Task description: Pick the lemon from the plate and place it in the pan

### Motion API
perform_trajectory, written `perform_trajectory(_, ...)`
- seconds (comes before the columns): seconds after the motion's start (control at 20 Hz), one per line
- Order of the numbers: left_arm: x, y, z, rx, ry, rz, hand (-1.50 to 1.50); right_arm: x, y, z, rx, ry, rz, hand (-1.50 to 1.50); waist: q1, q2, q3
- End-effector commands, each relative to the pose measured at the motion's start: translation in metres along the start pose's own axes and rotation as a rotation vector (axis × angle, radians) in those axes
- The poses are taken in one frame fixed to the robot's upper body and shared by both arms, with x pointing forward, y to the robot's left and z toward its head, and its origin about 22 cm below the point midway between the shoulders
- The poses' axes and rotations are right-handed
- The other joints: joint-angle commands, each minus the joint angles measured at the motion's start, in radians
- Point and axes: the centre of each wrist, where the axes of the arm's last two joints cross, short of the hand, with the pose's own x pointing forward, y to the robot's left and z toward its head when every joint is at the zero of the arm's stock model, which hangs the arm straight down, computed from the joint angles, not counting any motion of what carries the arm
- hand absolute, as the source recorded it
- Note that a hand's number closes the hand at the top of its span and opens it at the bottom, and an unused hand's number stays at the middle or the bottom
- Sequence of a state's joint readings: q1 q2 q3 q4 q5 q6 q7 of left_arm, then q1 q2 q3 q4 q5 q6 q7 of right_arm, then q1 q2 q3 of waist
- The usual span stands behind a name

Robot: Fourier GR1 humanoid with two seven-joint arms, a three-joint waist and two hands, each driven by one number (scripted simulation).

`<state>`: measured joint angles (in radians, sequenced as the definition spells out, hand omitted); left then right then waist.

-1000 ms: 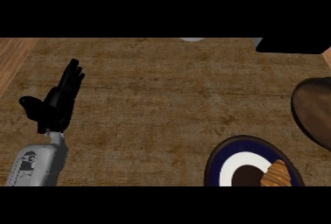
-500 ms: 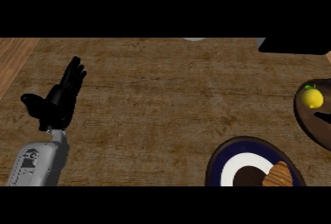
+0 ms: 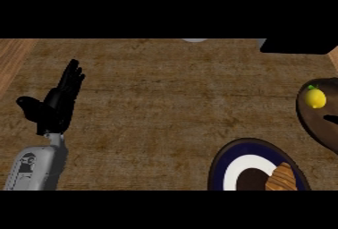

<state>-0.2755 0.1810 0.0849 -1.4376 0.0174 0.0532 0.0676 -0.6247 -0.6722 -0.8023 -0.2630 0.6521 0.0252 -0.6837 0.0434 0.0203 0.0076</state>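
At the counter's (image 3: 165,103) near edge, toward its right corner, lies a round plate (image 3: 224,163) with a dark blue rim, a white ring and a dark centre; a croissant (image 3: 282,177) rests on it, toward its right side, partly cut off by the lower edge of the view. At the near left, a grey forearm (image 3: 36,167) rises from the lower edge and leans slightly right. It ends in the left hand (image 3: 56,103), black, held upright above the counter near its left edge, fingers straight, pressed close together and pointing away toward the far edge, thumb spread out to the left; it holds nothing and touches nothing. Farther out, at the counter's right edge, sits the dark brown pan (image 3: 315,120), cut off by the view's right side. The lemon (image 3: 315,97) lies inside the pan, in its far part, yellow with a small green tip at its top, well apart from the plate. At the far right corner is a black object (image 3: 297,44), and at the middle of the far edge a pale sliver of something too cut off to identify. Of the right hand only a black fingertip shows, at the view's right edge, over the pan.
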Motion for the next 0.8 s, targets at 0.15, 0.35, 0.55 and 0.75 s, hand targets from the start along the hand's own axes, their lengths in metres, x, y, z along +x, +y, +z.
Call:
perform_trajectory(0.15,0.002,-0.006,0.007,0.017,0.011,-0.003,0.0,-0.039,-0.038,0.045,-0.061,-0.045,-0.261,-1.5,-0.031,-0.012,-0.002)
perform_trajectory(0.35,0.005,0.015,0.01,0.027,0.01,-0.011,0.0,-0.048,-0.092,0.071,0.039,-0.081,-0.365,-1.5,-0.038,-0.016,-0.003)
perform_trajectory(0.55,-0.005,-0.001,0.006,0.053,0.026,0.004,0.0,-0.051,-0.125,0.09,0.065,-0.123,-0.402,-1.5,-0.062,-0.021,-0.006)
perform_trajectory(0.75,-0.002,0.015,0.016,0.049,0.038,-0.014,0.0,-0.059,-0.148,0.119,0.062,-0.132,-0.39,-1.5,-0.065,-0.027,-0.007)
